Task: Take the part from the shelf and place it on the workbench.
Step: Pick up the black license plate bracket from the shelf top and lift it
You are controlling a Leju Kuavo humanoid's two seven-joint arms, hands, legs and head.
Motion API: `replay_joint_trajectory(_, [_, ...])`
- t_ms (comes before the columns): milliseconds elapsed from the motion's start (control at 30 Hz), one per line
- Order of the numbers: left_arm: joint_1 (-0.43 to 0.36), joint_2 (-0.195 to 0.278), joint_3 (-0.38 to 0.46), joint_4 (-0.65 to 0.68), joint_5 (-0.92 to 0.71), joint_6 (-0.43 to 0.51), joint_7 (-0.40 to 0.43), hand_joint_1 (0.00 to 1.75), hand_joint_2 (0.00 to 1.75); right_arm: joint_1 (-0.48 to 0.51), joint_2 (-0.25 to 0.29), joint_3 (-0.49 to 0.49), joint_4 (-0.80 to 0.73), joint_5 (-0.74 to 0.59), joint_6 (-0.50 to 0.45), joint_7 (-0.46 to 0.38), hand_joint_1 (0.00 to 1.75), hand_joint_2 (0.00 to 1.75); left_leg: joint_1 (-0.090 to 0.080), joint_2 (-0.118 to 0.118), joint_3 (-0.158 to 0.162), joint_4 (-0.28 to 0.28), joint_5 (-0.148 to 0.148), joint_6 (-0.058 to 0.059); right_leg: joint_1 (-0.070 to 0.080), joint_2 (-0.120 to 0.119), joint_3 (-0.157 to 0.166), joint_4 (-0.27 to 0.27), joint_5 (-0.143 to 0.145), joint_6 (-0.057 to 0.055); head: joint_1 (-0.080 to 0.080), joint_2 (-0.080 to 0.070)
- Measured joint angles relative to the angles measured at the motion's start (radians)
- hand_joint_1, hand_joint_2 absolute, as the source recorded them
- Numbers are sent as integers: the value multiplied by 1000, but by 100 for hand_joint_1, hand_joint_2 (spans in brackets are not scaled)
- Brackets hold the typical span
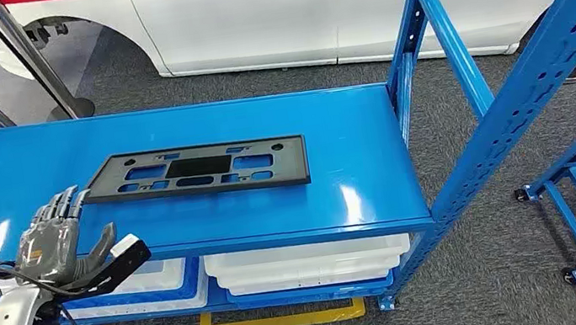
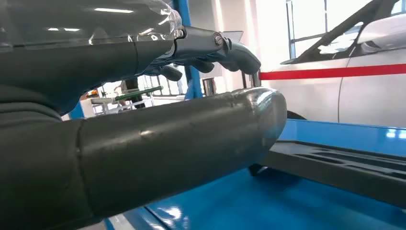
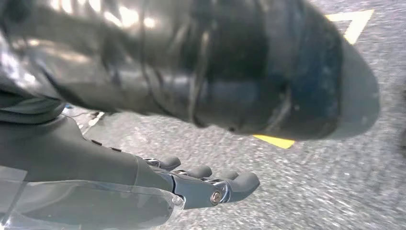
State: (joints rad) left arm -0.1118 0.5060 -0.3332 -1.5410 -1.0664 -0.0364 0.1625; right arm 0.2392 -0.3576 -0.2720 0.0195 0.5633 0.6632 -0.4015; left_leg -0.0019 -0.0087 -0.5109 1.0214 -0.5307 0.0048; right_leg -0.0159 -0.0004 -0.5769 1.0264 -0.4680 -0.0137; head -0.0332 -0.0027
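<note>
The black part [image 1: 199,170] lies flat on the blue shelf [image 1: 355,178]. Left hand [image 1: 57,237] hovers near it, fingers spread, empty. Right hand [image 3: 191,184] hangs empty, fingers extended; white bins [image 1: 307,263] sit below, contents unclear.

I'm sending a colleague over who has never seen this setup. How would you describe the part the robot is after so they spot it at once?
Find the blue metal shelf in front of the white car. On its top surface lies the part, a flat, long black rectangular panel with several cut-out openings. It is the only thing on that surface, just beyond the robot's left hand; the white bins sit one level below.
</note>
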Motion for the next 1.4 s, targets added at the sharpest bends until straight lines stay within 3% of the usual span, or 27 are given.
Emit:
replay_joint_trajectory(67, [-1, 0, -2, 0, -3, 0, 0, 0, 0, 1, 1, -3, 0, 2, 0, 0, 0, 0, 2, 1, -29, 61, -28, -4, 0, -1, 6, -2, -4, -5, 0, 0])
replay_joint_trajectory(133, [3, 0, -8, 0, -10, 0, 0, 0, 0, 3, 3, -8, 0, 7, -2, -2, 0, 0, 7, 3, -103, 196, -79, -13, 0, -2, 16, -4, -11, -11, 0, 0])
replay_joint_trajectory(167, [9, 0, -12, 0, -15, 0, 0, 0, 0, 5, 4, -10, 0, 9, -4, -3, 0, 0, 10, 3, -140, 253, -90, -16, 0, -1, 21, -4, -16, -11, 0, 0])
replay_joint_trajectory(200, [14, 0, -16, 0, -20, 1, 0, 0, 0, 7, 6, -13, 0, 11, -5, -5, 0, 0, 12, 3, -163, 276, -81, -18, 0, -1, 27, -3, -21, -10, 0, 0])
replay_joint_trajectory(233, [19, 0, -21, 0, -25, 2, 0, 0, 0, 9, 7, -17, 0, 12, -6, -6, 0, 0, 14, 3, -168, 263, -53, -20, -1, -1, 34, -3, -27, -9, 0, 0])
replay_joint_trajectory(267, [22, 0, -25, 0, -30, 4, 0, 0, 0, 11, 9, -20, 0, 14, -7, -8, 0, 0, 15, 4, -155, 214, -9, -19, -1, -1, 45, -3, -35, -6, 0, 0])
replay_joint_trajectory(333, [24, 0, -34, 0, -36, 7, -1, 0, 0, 13, 11, -24, 0, 18, -9, -10, 0, 0, 14, 9, -106, 86, 64, -14, -1, -1, 61, -2, -50, 4, 0, 0])
replay_joint_trajectory(367, [23, -1, -38, 0, -38, 8, -1, 0, 0, 13, 12, -27, 0, 20, -11, -10, 0, 0, 12, 11, -86, 40, 77, -8, 1, -1, 65, -2, -56, 10, 0, 0])
replay_joint_trajectory(467, [23, -2, -49, 1, -44, 9, -3, 0, 0, 13, 13, -33, 0, 27, -14, -10, 0, 0, 8, 8, -67, 5, 64, 12, 3, -2, 71, 1, -56, 27, 0, 0])
replay_joint_trajectory(533, [23, -3, -56, 1, -47, 9, -5, 0, 0, 13, 14, -37, 0, 31, -16, -10, 0, 0, 10, 6, -50, -5, 59, 26, 2, -2, 65, 32, -67, 35, 0, 0])
replay_joint_trajectory(567, [22, -4, -60, 1, -49, 9, -5, 0, 0, 13, 15, -40, 0, 32, -16, -10, 0, 0, 11, 6, -41, -9, 56, 34, 1, -1, 47, 70, -86, 37, 0, 0])
replay_joint_trajectory(633, [22, -6, -67, 1, -51, 9, -7, 0, 0, 13, 15, -45, 0, 35, -17, -10, 0, 0, 8, 7, -31, -11, 48, 43, 0, -1, -25, 187, -142, 40, 0, 0])
replay_joint_trajectory(667, [22, -8, -71, 2, -51, 8, -8, 0, 0, 13, 15, -47, 0, 38, -17, -10, 0, 0, 6, 6, -28, -11, 44, 46, 0, -1, -66, 243, -160, 41, 0, 0])
replay_joint_trajectory(700, [23, -10, -75, 3, -52, 8, -9, 0, 0, 13, 16, -50, 0, 40, -17, -10, 0, 0, 3, 5, -23, -11, 39, 47, 1, -1, -96, 275, -161, 41, 0, 0])
replay_joint_trajectory(733, [23, -12, -80, 4, -52, 7, -10, 0, 0, 14, 17, -52, 0, 43, -17, -10, 0, 0, 1, 4, -16, -11, 34, 47, 1, -1, -109, 272, -140, 39, 0, 0])
replay_joint_trajectory(767, [23, -13, -84, 5, -52, 5, -11, 0, 0, 14, 17, -53, 0, 46, -18, -10, 0, 0, -1, 3, -6, -11, 27, 46, 3, -1, -103, 232, -98, 35, 0, 0])
replay_joint_trajectory(833, [23, -17, -91, 7, -49, 1, -17, 0, 0, 15, 18, -57, 0, 52, -19, -10, 0, 0, -4, 3, 17, -12, 13, 43, 10, 0, -64, 109, -9, 21, 0, 0])
replay_joint_trajectory(900, [22, -22, -98, 11, -45, -5, -24, 0, 0, 16, 18, -60, 1, 57, -20, -11, 0, 0, -6, 2, 27, -14, 2, 35, 19, 1, -44, 33, 22, 6, 1, 0])
replay_joint_trajectory(1033, [19, -30, -113, 19, -40, -7, -31, 0, 0, 21, 19, -68, 1, 66, -22, -10, 0, 0, -6, 2, 34, -11, -9, 33, 21, 6, -36, 15, 27, 11, 1, 0])
replay_joint_trajectory(1200, [14, -35, -122, 26, -43, -7, -33, 0, 0, 18, 23, -73, 1, 70, -21, -10, 0, 0, -5, 3, 43, -28, -14, 29, 23, 7, -35, 15, 18, 2, 1, 0])
replay_joint_trajectory(1400, [-7, -35, -142, 49, -58, -13, -37, 0, 0, 14, 23, -80, 1, 93, -21, -10, 0, 0, -5, 3, 43, -33, -15, 26, 23, 7, -33, 16, 16, 0, 1, 0])
